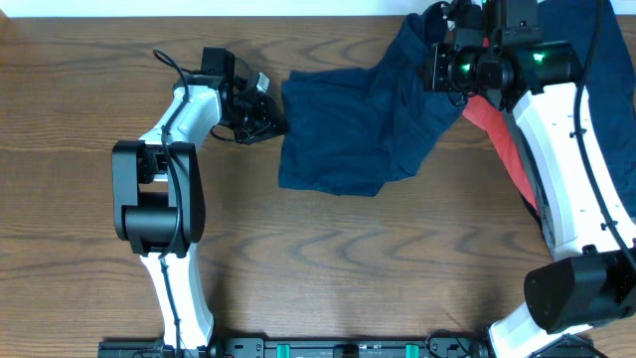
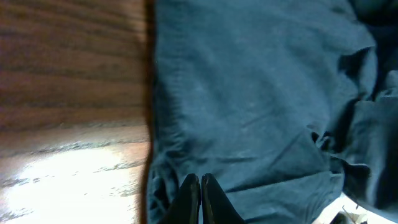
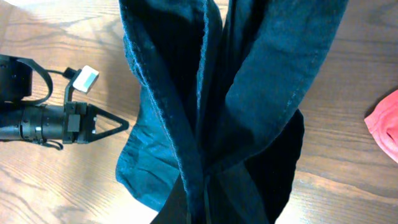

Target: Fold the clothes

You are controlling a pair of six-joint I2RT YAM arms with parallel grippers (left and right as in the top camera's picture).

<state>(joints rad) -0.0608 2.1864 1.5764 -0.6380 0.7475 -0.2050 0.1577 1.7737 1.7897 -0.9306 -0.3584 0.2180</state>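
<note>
A navy blue garment point(image 1: 348, 129) lies crumpled at the table's far middle; its right part is lifted towards the back right. My right gripper point(image 1: 445, 45) is shut on that raised part. In the right wrist view the cloth point(image 3: 186, 93) hangs in twisted folds from the fingers point(image 3: 208, 199), which it mostly hides. My left gripper point(image 1: 273, 117) is at the garment's left edge. In the left wrist view its fingers point(image 2: 200, 186) are pressed together over the cloth point(image 2: 261, 93) near its bunched edge. I cannot tell if cloth is pinched between them.
A red garment point(image 1: 497, 139) lies at the right beside and partly under my right arm; it also shows in the right wrist view point(image 3: 385, 124). The wooden table point(image 1: 348, 268) stretches in front of the navy garment. The left gripper point(image 3: 121, 124) shows in the right wrist view.
</note>
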